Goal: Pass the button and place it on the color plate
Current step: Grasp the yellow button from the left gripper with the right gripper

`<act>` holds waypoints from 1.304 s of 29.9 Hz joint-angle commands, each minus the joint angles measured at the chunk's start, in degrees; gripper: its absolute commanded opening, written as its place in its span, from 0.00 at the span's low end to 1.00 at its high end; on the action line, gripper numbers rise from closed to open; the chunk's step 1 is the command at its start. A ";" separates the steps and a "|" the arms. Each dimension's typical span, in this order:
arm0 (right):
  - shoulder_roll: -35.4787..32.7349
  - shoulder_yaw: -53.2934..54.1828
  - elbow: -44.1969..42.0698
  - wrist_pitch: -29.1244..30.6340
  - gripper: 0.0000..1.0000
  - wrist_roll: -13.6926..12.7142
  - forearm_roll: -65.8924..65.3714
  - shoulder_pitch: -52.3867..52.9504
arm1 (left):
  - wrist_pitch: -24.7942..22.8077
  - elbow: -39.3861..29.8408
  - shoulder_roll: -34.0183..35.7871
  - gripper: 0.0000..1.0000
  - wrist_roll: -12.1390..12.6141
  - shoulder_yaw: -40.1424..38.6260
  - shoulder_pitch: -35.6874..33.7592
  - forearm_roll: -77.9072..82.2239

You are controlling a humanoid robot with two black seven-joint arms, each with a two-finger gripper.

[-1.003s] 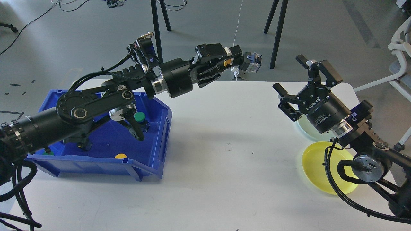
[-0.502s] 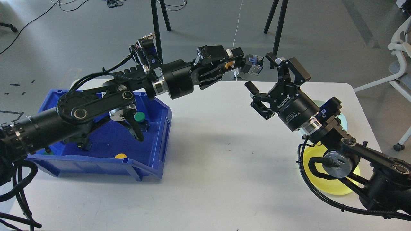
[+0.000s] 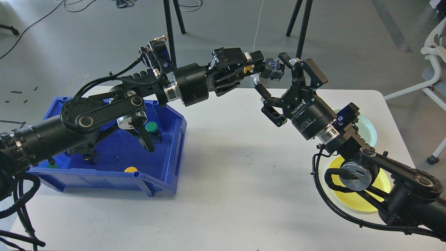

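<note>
Fingers of the left gripper [image 3: 259, 64] were clamped on a button [image 3: 273, 68], a small block with a blue part and a clear or greyish body, with a spot of yellow showing between the fingers further back; finer detail was too small to make out. It was held in the air above the far edge of the white table [image 3: 226, 174], well away from both plates. The right gripper [image 3: 275, 75] had its fingers spread wide apart, one reaching up beside the button and the other lower down toward the table, so that the button sat at or just within the open gap; whether either finger touched it could not be told. Behind the right arm lay a pale green plate [image 3: 369, 127], and nearer the viewer a yellow plate [image 3: 359, 204], both partly covered by the arm. On the left side of the table stood a blue bin [image 3: 163, 174], holding a green-capped button [image 3: 151, 127] near its far side and a yellow-capped one [image 3: 131, 169] by its front wall.
</note>
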 commanded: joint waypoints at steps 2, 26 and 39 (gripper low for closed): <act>0.05 0.15 0.04 -0.08 0.90 0.00 0.03 -0.10 | -0.09 0.00 -0.01 0.10 0.00 0.01 0.00 0.00; 0.13 0.33 1.27 0.54 0.69 0.00 0.11 -0.02 | 0.00 0.09 -0.10 0.10 0.00 0.01 -0.17 -0.17; -0.83 1.74 1.36 0.54 0.49 0.00 0.11 -0.37 | -0.27 0.09 -0.10 0.10 0.00 0.01 -0.17 -0.17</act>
